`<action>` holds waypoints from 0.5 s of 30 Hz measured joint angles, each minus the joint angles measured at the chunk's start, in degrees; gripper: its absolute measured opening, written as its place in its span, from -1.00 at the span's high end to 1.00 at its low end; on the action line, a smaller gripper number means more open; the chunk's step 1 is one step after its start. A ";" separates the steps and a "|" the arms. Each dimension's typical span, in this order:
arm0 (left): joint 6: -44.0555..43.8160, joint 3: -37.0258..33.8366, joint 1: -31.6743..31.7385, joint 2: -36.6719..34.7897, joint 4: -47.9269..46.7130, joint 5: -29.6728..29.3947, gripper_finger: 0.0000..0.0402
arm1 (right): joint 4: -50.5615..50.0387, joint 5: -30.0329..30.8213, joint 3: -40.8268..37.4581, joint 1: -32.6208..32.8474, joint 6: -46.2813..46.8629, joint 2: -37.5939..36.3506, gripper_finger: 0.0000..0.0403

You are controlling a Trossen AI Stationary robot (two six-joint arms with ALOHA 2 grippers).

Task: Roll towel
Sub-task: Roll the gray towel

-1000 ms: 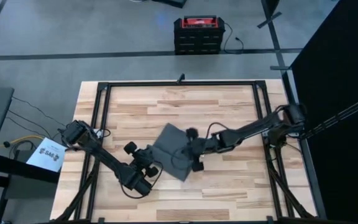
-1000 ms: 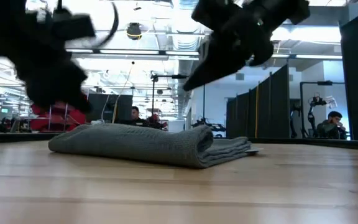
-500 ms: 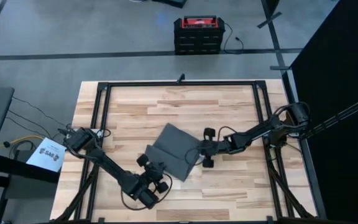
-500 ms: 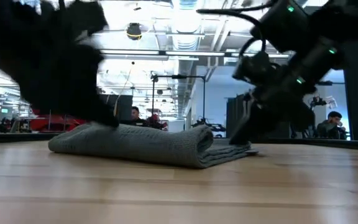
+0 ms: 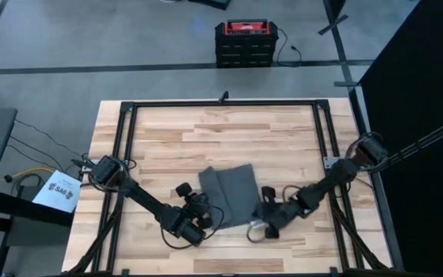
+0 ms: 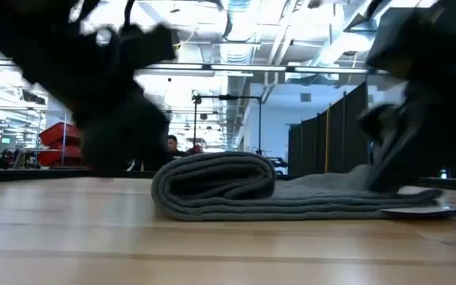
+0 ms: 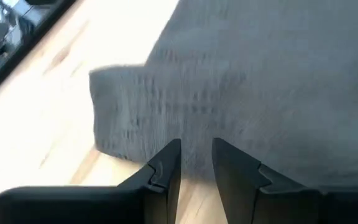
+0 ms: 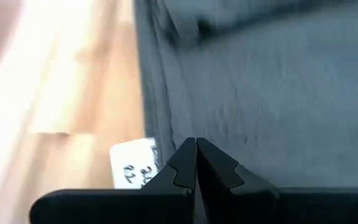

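In the last second I brought both arms to the towel's near edge, left end effector [image 7: 196, 163] slightly released, right end effector [image 8: 196, 163] clenched at the towel's [image 5: 233, 192] tag edge, and the roll has started.

Grey towel [image 7: 266, 74] spread over most of the view, ribbed weave blurred. One folded, thicker edge [image 7: 120, 112] ending in a squared corner, lying on pale wood table [image 7: 48, 118]. Left gripper [image 7: 196, 163] low over the table just beside the towel's near edge, dark fingers [image 7: 166, 165] parted by a narrow gap, tips overlapping the cloth's edge. Beyond the table's edge, far from the towel, dark frame [image 7: 23, 28] and blurred clutter.
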 joint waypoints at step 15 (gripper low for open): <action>-6.77 4.49 -8.40 -2.69 -0.01 -1.18 0.62 | 0.86 6.81 9.02 -4.37 -25.21 9.42 1.00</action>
